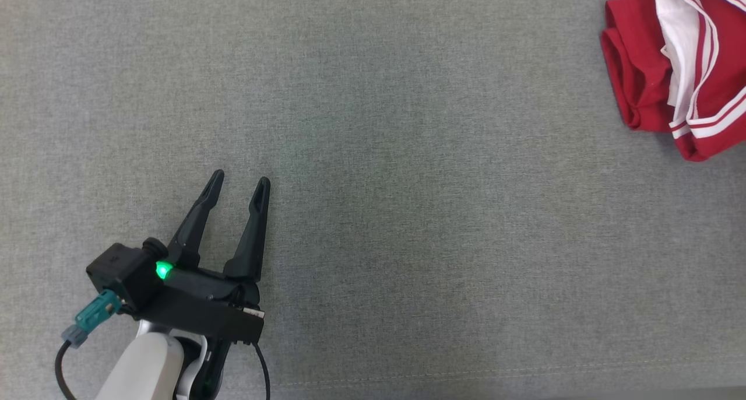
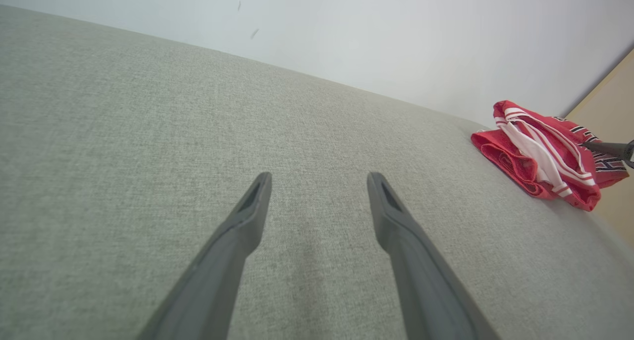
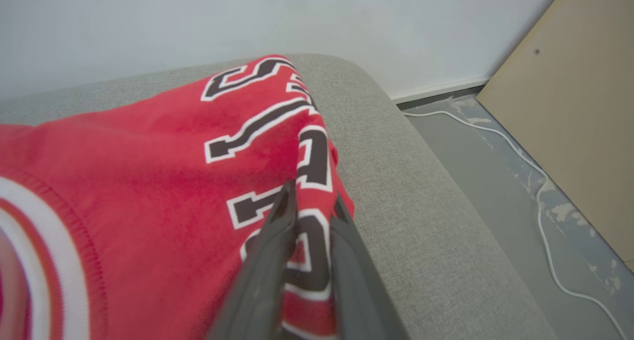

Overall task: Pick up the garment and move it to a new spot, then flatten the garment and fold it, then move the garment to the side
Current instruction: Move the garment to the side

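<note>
garment [image 1: 641, 67]: red jersey with white trim and stripes, bunched and folded over itself; upper right corner of the head frame, cut off by the right and top edges.
support: grey fabric surface [image 1: 408, 155], woven texture, seam line along the bottom of the head frame; the garment rests on it near its rounded edge.
lettering [image 3: 257, 127]: black block characters outlined in white on the red cloth, centre of the right wrist frame; not legible as a word.
left pincer [image 1: 240, 178]: lower left of the head frame, fingers spread wide apart with nothing between them; green light [image 1: 163, 270] lit on its body. in the left wrist frame [image 2: 319, 179] only bare grey fabric shows between the tips.
separation: left pincer well apart from the garment, which sits at the far right of the left wrist frame [image 2: 515, 156].
right pincer [image 3: 313, 194]: fingers drawn almost together, a ridge of the red cloth pinched between them at the lettered part.
cross-check: one dark finger [image 2: 609, 147] enters from the right edge of the left wrist frame and meets the top of the garment.
surroundings: pale wall [image 3: 198, 23] behind; grey floor [image 3: 475, 171] at right with a white cable [image 3: 540, 201] on it; beige board [image 3: 574, 122] leaning at the far right.
</note>
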Robot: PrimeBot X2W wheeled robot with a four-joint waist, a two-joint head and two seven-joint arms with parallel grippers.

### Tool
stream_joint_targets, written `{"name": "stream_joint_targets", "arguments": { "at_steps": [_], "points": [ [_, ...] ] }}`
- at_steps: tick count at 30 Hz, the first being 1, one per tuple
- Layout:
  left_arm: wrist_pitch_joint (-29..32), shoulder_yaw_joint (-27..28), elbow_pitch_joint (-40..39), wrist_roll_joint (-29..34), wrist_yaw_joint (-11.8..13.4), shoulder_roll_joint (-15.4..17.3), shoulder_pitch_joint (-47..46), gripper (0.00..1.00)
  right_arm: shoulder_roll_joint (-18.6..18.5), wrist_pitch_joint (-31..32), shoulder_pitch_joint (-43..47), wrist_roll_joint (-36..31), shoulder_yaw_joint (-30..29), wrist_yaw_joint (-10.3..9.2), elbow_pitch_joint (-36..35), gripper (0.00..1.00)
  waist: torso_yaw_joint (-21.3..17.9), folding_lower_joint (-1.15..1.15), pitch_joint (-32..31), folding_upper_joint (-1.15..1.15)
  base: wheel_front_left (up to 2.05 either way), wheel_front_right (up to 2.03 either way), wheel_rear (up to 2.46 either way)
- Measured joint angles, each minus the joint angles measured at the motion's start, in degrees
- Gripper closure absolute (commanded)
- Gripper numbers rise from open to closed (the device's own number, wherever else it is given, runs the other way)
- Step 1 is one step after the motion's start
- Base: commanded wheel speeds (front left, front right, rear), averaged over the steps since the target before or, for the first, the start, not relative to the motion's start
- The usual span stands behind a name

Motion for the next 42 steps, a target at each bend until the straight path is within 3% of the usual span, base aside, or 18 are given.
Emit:
{"name": "stream_joint_targets", "arguments": {
  "at_steps": [1, 2, 3, 17, 28, 42],
  "points": [
    [0.0, 0.0, 0.0, 0.0, -0.1, 0.0, -0.1, 0.00, 0.1, -0.6, 0.0, 0.0, 0.0, -0.35, 0.3, 0.52, 0.1, 0.00, 0.1, 0.00, 0.00, 0.00, 0.00],
    [0.0, -0.1, 0.0, 0.0, -0.1, 0.0, -0.3, 0.00, 0.2, -1.1, 0.1, 0.0, -0.1, -0.46, 0.7, 0.21, 0.2, 0.00, 0.3, 0.00, 0.00, 0.00, 0.00],
    [0.0, -0.1, 0.0, 0.0, -0.1, 0.0, -0.6, 0.00, 0.4, -1.6, 0.3, 0.0, -0.3, -0.46, 1.2, 0.00, 0.3, 0.00, 0.4, 0.00, 0.00, 0.00, 0.00],
    [0.0, 0.0, 1.2, 0.0, -0.1, -0.1, -1.2, 0.00, 2.8, -6.0, 1.0, 0.0, -1.2, -1.41, 8.4, 0.00, 1.8, 0.00, 0.7, 0.00, 0.00, 0.00, 0.00],
    [-0.1, 0.2, 3.9, -0.1, -0.1, -0.5, -1.1, 0.00, 5.4, -12.0, 1.2, -0.6, -0.9, -1.38, 9.4, 0.00, 1.2, 0.00, -3.1, 0.00, 0.00, 0.00, 0.00],
    [-0.5, 2.1, 6.5, -0.3, -0.2, -0.5, 0.6, 0.00, 8.5, -17.6, 8.4, -0.5, -1.7, 1.15, 5.1, 0.00, -0.7, -0.01, -11.9, 0.00, 0.00, 0.00, 0.00]
  ]
}}
